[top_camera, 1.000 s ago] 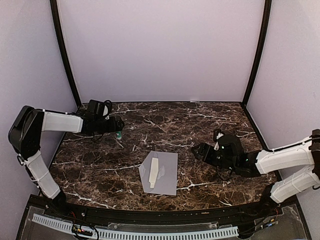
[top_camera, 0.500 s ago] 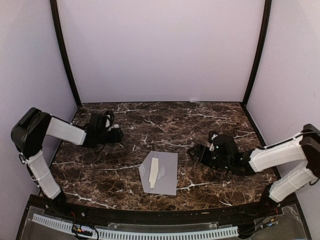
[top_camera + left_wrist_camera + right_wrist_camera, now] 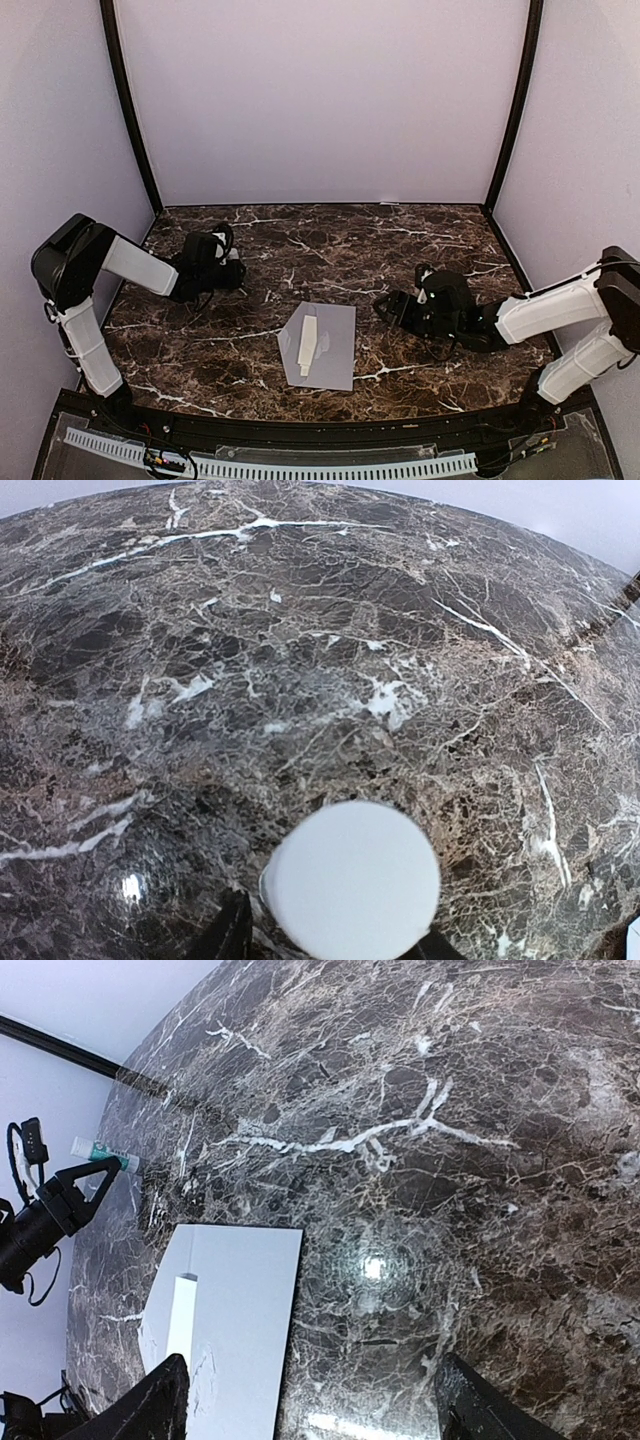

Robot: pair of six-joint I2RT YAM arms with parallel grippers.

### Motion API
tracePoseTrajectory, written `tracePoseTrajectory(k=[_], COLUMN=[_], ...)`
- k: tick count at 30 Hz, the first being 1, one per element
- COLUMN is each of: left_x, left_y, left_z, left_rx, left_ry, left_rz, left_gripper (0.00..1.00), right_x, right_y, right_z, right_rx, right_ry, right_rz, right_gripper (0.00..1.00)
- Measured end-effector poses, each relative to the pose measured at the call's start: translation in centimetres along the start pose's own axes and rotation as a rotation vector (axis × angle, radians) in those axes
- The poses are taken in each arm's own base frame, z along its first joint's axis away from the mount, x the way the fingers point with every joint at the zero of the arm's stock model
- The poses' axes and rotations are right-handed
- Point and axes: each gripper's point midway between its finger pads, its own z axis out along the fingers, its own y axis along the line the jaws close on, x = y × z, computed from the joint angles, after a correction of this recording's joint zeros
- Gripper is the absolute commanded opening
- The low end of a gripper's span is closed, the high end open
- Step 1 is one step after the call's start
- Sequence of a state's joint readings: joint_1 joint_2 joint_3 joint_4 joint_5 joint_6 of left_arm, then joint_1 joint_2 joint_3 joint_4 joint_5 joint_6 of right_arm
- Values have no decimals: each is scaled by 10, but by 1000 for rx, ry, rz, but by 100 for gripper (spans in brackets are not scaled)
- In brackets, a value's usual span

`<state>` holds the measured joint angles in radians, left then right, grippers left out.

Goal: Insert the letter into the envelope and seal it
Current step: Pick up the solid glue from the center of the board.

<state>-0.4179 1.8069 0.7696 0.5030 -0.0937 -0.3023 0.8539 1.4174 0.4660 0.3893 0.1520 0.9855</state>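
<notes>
The pale grey-lavender envelope (image 3: 325,347) lies flat at the table's middle, its triangular flap (image 3: 288,340) pointing left. A narrow white strip (image 3: 308,346) lies along it, also seen in the right wrist view (image 3: 183,1312). The letter is hidden. My left gripper (image 3: 236,272) is low at the left rear, its jaws closed in on the sides of an upright glue stick (image 3: 350,878), whose round white cap fills the gap between them. My right gripper (image 3: 384,306) hovers open just right of the envelope (image 3: 225,1330), with nothing between its fingers (image 3: 165,1400).
The dark marble table (image 3: 400,250) is boxed in by lavender walls and black corner posts (image 3: 128,110). The right wrist view shows the left gripper (image 3: 78,1188) with the green-and-white glue stick (image 3: 100,1150) at the far edge.
The left gripper came down and nearer, and its jaws closed in around the glue stick. The right gripper slid a little left towards the envelope.
</notes>
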Motion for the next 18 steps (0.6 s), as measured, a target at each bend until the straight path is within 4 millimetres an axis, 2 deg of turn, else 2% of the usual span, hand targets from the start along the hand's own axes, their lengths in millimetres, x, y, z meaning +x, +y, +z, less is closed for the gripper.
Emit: tracePoseTrajectory(k=[2,5,7,15,18], left_x=[-3,-11,-14,-16,-20], left_y=[0,1,1,2,-2], left_z=[0,-1,-1,-2,-10], left_rx=[-5,-12,-14,-18,-1], left_ry=[-15,-50,-66,-91,-87], left_rz=[12,31,41,66,65], left_gripper=[40,23,19,11,10], right_x=[0,1,1,1,-8], right_y=[0,2,2,4,13], right_z=[1,3,4,3,-2], right_rx=[0,-1,-3,3,0], right_ry=[2,7,11,21,12], right_rz=[0,0,0,-13,-51], right_gripper=[81,80,80,80,80])
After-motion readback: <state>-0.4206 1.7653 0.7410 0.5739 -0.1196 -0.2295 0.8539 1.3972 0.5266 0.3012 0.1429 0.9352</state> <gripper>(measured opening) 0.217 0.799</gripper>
